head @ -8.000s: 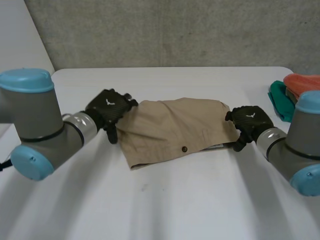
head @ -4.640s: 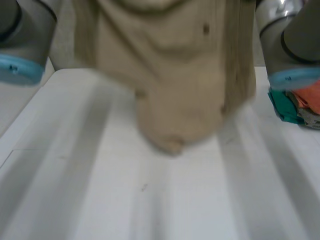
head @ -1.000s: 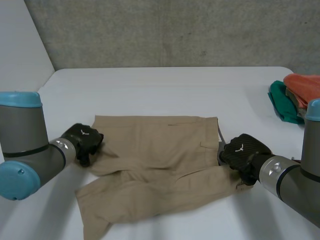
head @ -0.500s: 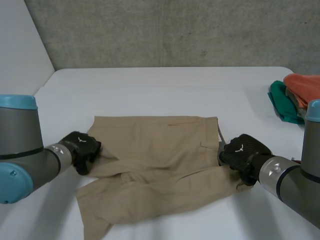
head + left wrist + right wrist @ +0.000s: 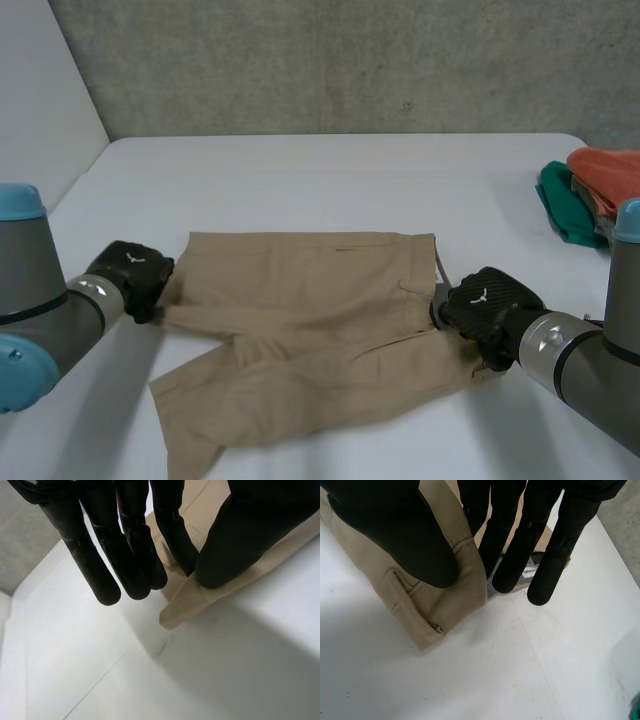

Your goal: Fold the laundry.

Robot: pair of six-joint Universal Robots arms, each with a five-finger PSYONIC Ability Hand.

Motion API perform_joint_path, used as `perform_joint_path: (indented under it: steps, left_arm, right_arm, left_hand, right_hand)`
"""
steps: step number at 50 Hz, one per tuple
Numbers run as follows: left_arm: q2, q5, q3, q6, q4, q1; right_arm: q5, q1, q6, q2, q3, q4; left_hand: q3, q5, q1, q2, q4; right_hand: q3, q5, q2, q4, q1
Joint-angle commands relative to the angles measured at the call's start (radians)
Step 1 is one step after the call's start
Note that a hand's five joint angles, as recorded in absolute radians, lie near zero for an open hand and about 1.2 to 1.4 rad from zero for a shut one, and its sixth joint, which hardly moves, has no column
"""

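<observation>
Khaki shorts (image 5: 310,320) lie spread on the white table (image 5: 330,180), waistband towards the right hand and legs trailing to the front left. My left hand (image 5: 128,275) is at the shorts' left edge. In its wrist view the thumb (image 5: 240,535) pinches a fold of khaki cloth (image 5: 185,602) against a finger. My right hand (image 5: 485,303) sits at the right edge. There the thumb (image 5: 405,530) clamps the waistband corner (image 5: 455,595) against the fingers, beside a grey label (image 5: 532,570).
A pile of green and orange clothes (image 5: 590,195) lies at the table's right edge. A grey wall stands behind the far edge. Bare table stretches beyond the shorts and in front of them.
My left hand has slid left along the table and closed on the shorts' left edge, drawing it outward. The right hand has moved too.
</observation>
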Motion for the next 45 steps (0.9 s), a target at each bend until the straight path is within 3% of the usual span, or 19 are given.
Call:
perform_joint_path:
  steps: [1, 13, 14, 16, 17, 21, 25, 30, 34, 40, 44, 45]
  left_arm:
    - [0.074, -0.058, -0.075, 0.004, 0.011, -0.005]
    - [0.057, -0.199, -0.104, 0.16, 0.04, -0.066]
    - [0.055, -0.199, -0.098, 0.166, 0.046, -0.069]
    - [0.061, -0.189, -0.096, 0.165, 0.063, -0.075]
    - [0.066, -0.186, -0.098, 0.162, 0.07, -0.077]
    - [0.117, -0.175, -0.106, 0.13, 0.083, -0.087]
    - [0.206, -0.167, -0.142, 0.048, 0.057, -0.109]
    - [0.305, -0.086, -0.214, -0.102, -0.105, -0.167]
    - [0.335, -0.019, -0.253, -0.189, -0.242, -0.204]
    - [0.328, 0.012, -0.277, -0.255, -0.325, -0.238]
    - [0.287, -0.003, -0.276, -0.265, -0.279, -0.248]
    - [0.267, -0.011, -0.27, -0.262, -0.26, -0.25]
  right_arm:
    - [0.0, 0.002, 0.002, -0.001, 0.0, 0.0]
    - [0.0, 0.013, 0.003, -0.004, 0.002, -0.004]
    - [0.0, 0.016, 0.006, -0.004, 0.002, -0.004]
    - [0.0, 0.019, 0.012, -0.004, 0.003, -0.008]
    - [0.0, 0.02, 0.015, -0.004, 0.002, -0.011]
    - [0.0, 0.023, 0.031, -0.004, -0.002, -0.02]
    - [0.0, 0.025, 0.038, -0.004, -0.003, -0.023]
    - [0.0, 0.019, 0.035, -0.004, -0.006, -0.024]
    - [0.005, 0.011, 0.038, -0.004, -0.012, -0.024]
    - [0.011, 0.003, 0.032, -0.007, -0.014, -0.018]
    - [0.012, 0.002, 0.032, -0.018, -0.012, -0.008]
    - [0.012, 0.002, 0.032, -0.021, -0.012, -0.005]
  left_hand:
    - [0.209, 0.225, 0.288, 0.204, 0.198]
    - [0.209, 0.225, 0.288, 0.204, 0.198]
    - [0.084, 0.101, 0.164, 0.079, 0.073]
    - [-0.448, -0.432, -0.369, -0.453, -0.459]
    - [-0.576, -0.56, -0.497, -0.582, -0.587]
    - [-0.683, -0.667, -0.604, -0.689, -0.694]
    - [-0.663, -0.646, -0.584, -0.668, -0.674]
    - [-0.604, -0.587, -0.525, -0.609, -0.615]
    - [-0.601, -0.585, -0.522, -0.606, -0.612]
    - [-0.551, -0.535, -0.472, -0.557, -0.562]
    - [-0.332, -0.315, -0.253, -0.337, -0.343]
    - [-0.032, -0.015, 0.048, -0.037, -0.043]
  right_hand:
    - [0.208, 0.204, 0.222, 0.198, 0.304]
    - [0.208, 0.204, 0.222, 0.198, 0.304]
    - [0.208, 0.204, 0.222, 0.198, 0.304]
    - [0.208, 0.204, 0.222, 0.198, 0.304]
    - [0.208, 0.204, 0.222, 0.198, 0.304]
    - [0.208, 0.204, 0.222, 0.198, 0.304]
    - [0.208, 0.204, 0.222, 0.198, 0.304]
    - [0.208, 0.204, 0.222, 0.198, 0.304]
    - [0.208, 0.204, 0.222, 0.198, 0.304]
    - [0.208, 0.204, 0.222, 0.198, 0.304]
    - [0.208, 0.204, 0.222, 0.198, 0.304]
    - [0.208, 0.204, 0.222, 0.198, 0.304]
